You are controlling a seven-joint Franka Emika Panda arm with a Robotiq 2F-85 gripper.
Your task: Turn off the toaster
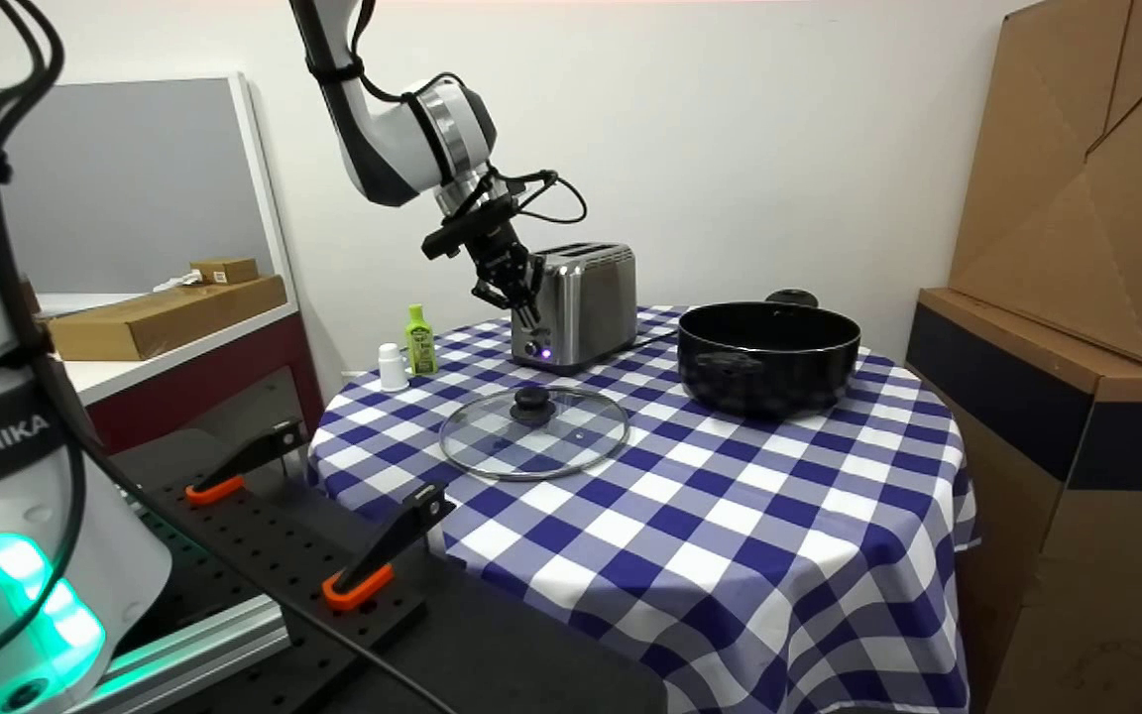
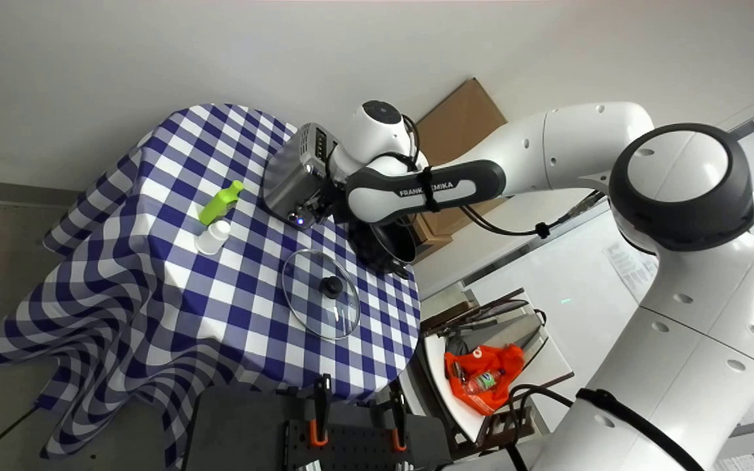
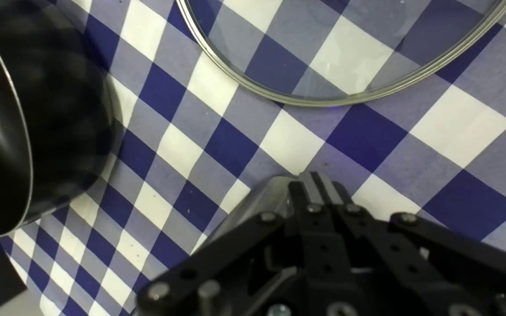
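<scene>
"What are you facing?"

"I'm facing a boxy, shiny silver metal toaster point(image 1: 603, 302). It is standing upright on a rounded counter point(image 1: 655, 486), near the pale wall point(image 1: 779, 149); a blue-and-white checked cloth point(image 1: 829, 615) is covering the counter."

"How is it looking?"

"Its rounded edges are gleaming, two dark slots point(image 1: 571, 250) are running along its top, and a small violet-blue light point(image 1: 544, 354) is glowing low on its end panel point(image 1: 553, 317), beside a round dark control point(image 1: 531, 348)."

"And you?"

"My black claw point(image 3: 321, 188) is holding its fingers point(image 3: 311, 189) clenched together. I'm hanging right at that panel, just above the control; whether I'm touching it, I cannot tell."

"Anything nearby?"

"A wide, round black pot point(image 1: 769, 372) is standing near the toaster; in an exterior view, a round clear-glass lid point(image 1: 534, 436) is lying in front."
</scene>
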